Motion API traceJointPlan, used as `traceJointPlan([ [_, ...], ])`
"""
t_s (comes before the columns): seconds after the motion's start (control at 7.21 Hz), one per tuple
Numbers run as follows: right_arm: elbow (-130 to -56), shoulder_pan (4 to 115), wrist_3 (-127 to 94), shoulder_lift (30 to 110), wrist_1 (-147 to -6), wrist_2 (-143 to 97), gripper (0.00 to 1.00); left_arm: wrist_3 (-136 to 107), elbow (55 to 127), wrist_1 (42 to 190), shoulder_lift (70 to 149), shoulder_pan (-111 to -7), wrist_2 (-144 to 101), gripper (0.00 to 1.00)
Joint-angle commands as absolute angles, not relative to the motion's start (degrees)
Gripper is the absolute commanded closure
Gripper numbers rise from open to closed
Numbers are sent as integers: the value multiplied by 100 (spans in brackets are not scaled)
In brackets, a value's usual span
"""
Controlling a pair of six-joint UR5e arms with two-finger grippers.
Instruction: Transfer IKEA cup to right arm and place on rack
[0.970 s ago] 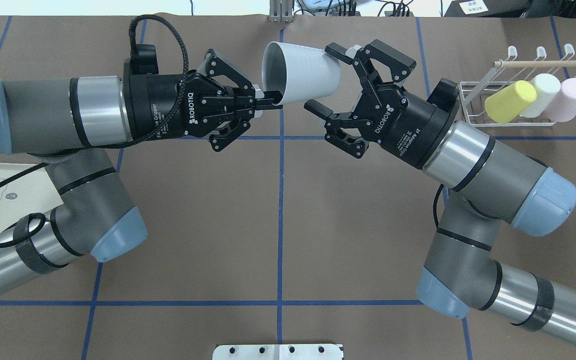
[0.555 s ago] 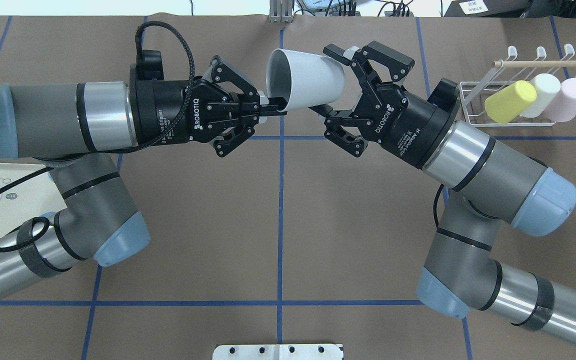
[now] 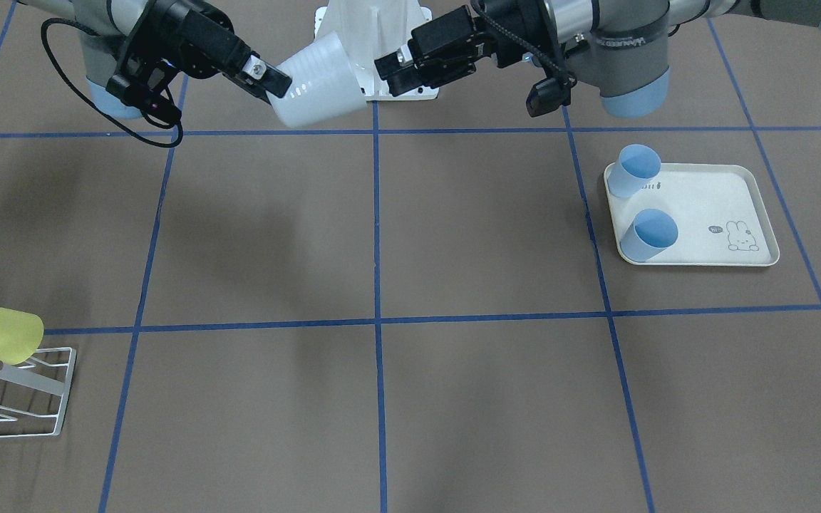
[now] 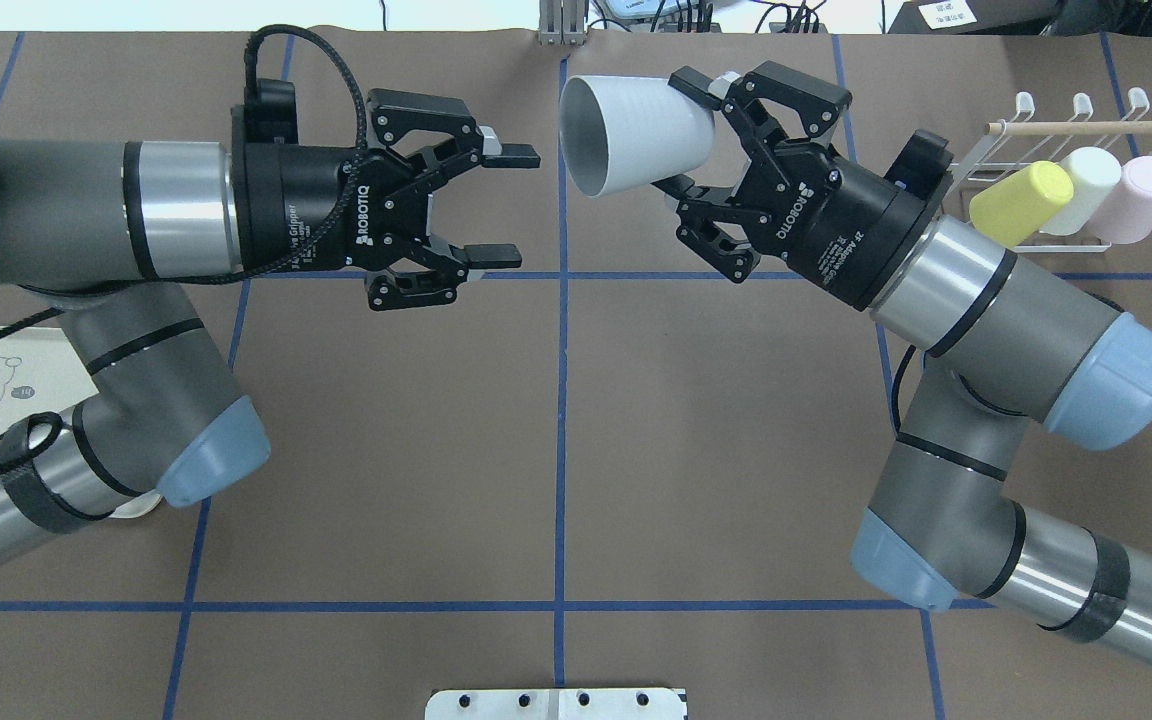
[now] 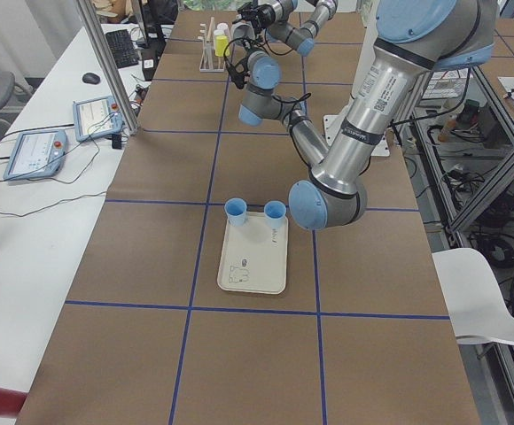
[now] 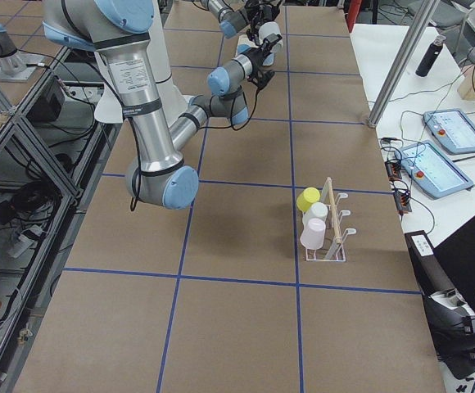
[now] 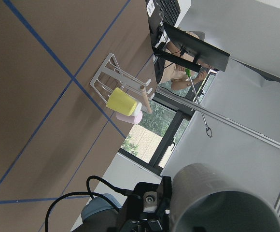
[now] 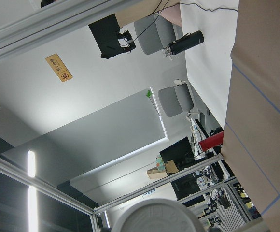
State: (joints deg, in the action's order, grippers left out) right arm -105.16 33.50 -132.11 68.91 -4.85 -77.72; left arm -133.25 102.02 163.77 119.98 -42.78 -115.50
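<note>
The right gripper (image 4: 678,132) is pinching the white cup (image 4: 626,135) near its closed end, 1 finger on each side. The cup hangs on its side in the air above the middle of the table (image 4: 556,440), its open mouth turned toward the other arm. Facing it, the left gripper (image 4: 514,205) has its fingers spread wide with nothing between them, and there is a clear gap between it and the cup's rim.

Past the right wrist, at the table's far right corner, stands the rack (image 4: 936,195), well apart from the held cup. On it, under the wooden dowel (image 4: 1086,127), 3 cups lean: yellow cup (image 4: 1021,203), cream cup (image 4: 1081,190) and pink cup (image 4: 1141,198). Over on the left side, the tray (image 3: 703,206) holds 2 blue cups (image 3: 635,169).
</note>
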Motion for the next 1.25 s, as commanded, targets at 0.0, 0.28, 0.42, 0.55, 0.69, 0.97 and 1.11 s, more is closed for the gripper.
traceJointPlan([
  [0.0,-10512,3594,-11479,7135,-912,-7857,82,-11804,10222,16014,11142,-4946,-12163,0],
  [0.28,-10512,4006,-10377,7137,-1762,-7857,82,-10142,10239,15552,10366,-5167,-12164,0],
  [0.42,-10503,4243,-9753,7145,-2280,-7849,82,-9133,10248,15139,9979,-5229,-12147,1],
  [0.55,-10503,4471,-9242,7137,-2755,-7840,82,-8166,10274,14578,9802,-5395,-12138,1],
  [0.69,-10494,4700,-8811,7137,-3021,-7840,82,-7338,10283,14076,9591,-5553,-12068,1],
  [0.97,-10494,5035,-8195,7137,-3452,-7840,82,-6184,10292,13511,9117,-5555,-11612,3],
  [1.11,-10451,5149,-7878,7145,-3637,-7831,82,-5892,10292,13352,8932,-5546,-11515,4],
])
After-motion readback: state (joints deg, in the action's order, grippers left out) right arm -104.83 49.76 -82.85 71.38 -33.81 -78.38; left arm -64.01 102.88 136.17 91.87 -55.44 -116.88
